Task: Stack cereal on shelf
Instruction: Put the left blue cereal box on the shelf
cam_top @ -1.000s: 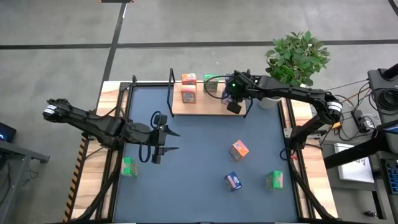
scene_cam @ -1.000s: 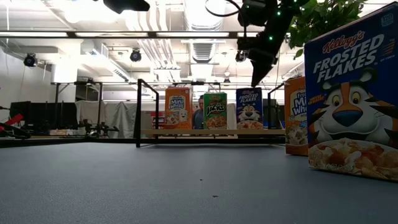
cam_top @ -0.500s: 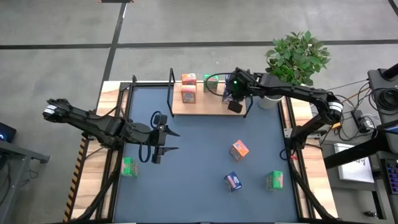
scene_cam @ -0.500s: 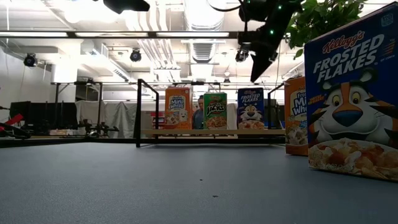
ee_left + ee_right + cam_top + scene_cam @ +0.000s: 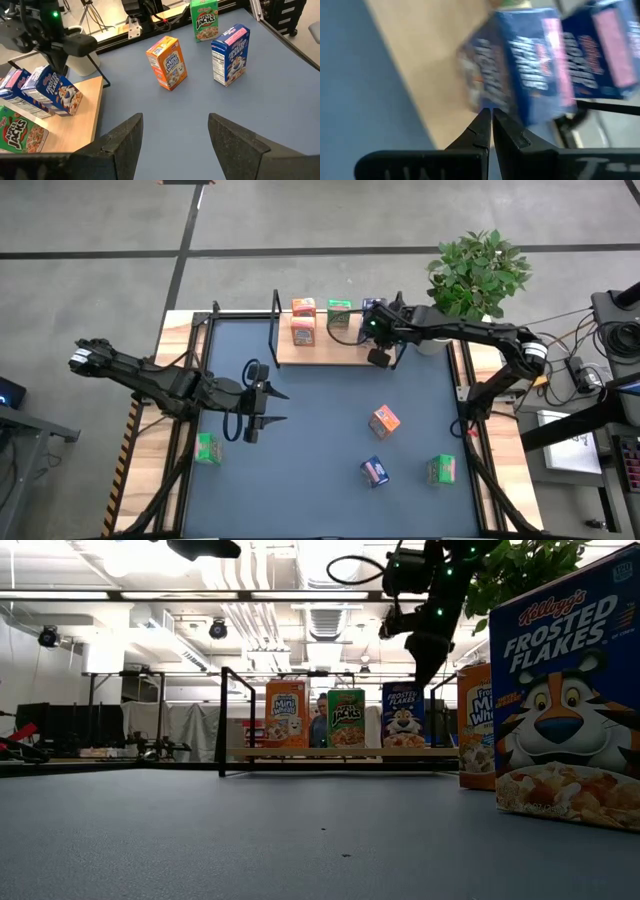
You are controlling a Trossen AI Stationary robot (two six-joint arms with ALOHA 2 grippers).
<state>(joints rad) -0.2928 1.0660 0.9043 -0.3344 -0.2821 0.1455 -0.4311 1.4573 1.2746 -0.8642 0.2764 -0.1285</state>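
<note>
A grey concrete floor crossed by dark seam lines surrounds the dark blue-grey table, a leafy green potted plant stands beside it, and white ceiling ducts run overhead.

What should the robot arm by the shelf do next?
Probably swing the right gripper away from the shelf toward the orange box on the table. Its fingers are shut with nothing in them, a blue box already stands on the shelf, and four boxes wait on the table.
</note>
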